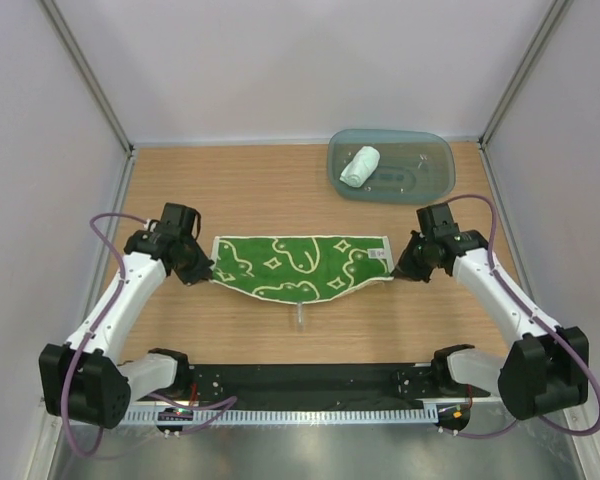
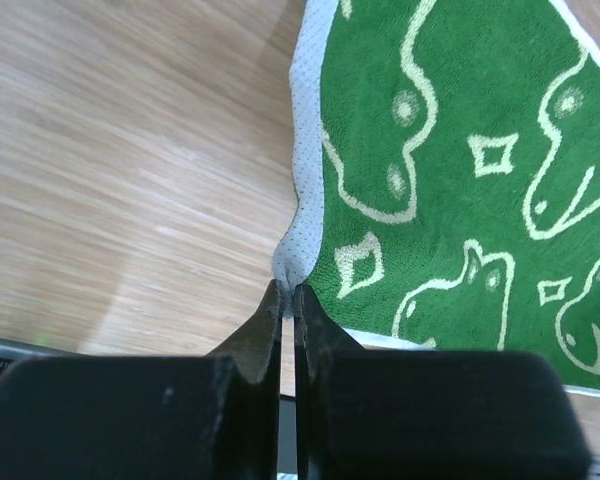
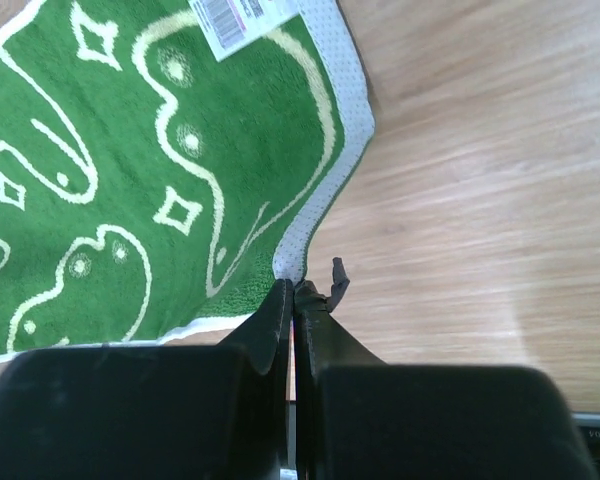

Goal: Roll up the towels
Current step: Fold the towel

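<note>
Towel [image 1: 300,265] (green) — pinched by left gripper [image 2: 288,290], right gripper [image 3: 295,287].

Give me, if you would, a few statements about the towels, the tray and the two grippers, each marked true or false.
1. The left gripper is shut on the edge of the green towel. True.
2. The right gripper hangs open above the tray. False: it is shut on the opposite edge of the green towel, well short of the tray.
3. A rolled white towel lies in the tray. True.
4. The green towel is rolled up. False: it is stretched open between the two grippers.
5. A label shows on the green towel near the right gripper. True.
</note>
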### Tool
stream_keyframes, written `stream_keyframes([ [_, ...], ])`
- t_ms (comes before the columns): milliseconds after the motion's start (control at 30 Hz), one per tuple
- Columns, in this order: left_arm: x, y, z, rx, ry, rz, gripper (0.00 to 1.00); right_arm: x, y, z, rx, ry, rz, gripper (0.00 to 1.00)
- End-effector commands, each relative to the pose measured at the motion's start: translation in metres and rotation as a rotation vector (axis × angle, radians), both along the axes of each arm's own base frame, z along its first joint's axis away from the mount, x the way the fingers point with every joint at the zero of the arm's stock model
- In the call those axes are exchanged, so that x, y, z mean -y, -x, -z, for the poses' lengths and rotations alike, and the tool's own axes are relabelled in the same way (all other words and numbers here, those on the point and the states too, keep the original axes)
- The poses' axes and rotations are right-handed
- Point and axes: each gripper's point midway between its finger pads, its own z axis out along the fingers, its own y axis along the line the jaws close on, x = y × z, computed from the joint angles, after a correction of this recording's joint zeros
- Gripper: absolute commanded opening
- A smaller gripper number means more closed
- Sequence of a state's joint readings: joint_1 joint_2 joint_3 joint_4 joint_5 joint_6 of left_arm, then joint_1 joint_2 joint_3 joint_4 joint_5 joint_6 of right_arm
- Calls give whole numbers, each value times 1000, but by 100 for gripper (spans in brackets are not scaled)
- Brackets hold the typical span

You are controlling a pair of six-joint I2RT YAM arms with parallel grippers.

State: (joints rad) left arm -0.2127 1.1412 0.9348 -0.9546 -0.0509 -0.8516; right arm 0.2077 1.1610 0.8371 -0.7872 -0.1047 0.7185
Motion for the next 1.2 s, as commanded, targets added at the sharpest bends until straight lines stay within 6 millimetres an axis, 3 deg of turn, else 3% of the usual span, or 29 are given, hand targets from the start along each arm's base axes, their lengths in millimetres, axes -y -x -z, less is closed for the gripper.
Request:
stream_keyframes([
  [0,0,-12,-11,14,6,20,0,-4,-30,-19,74,8,-24,1],
  [200,-4,-38,-18,16,1,25,0,-3,-60,-32,115,21,-22,1],
  [500,-3,-77,-19,5,-1,31,0,1,-98,-34,117,48,-21,1],
  [767,-3,-109,-8,-45,-27,34,0,9,-117,-24,99,60,-6,1],
  [1167,-6,-133,16,-124,-53,44,0,9,-134,-8,75,58,-6,1],
])
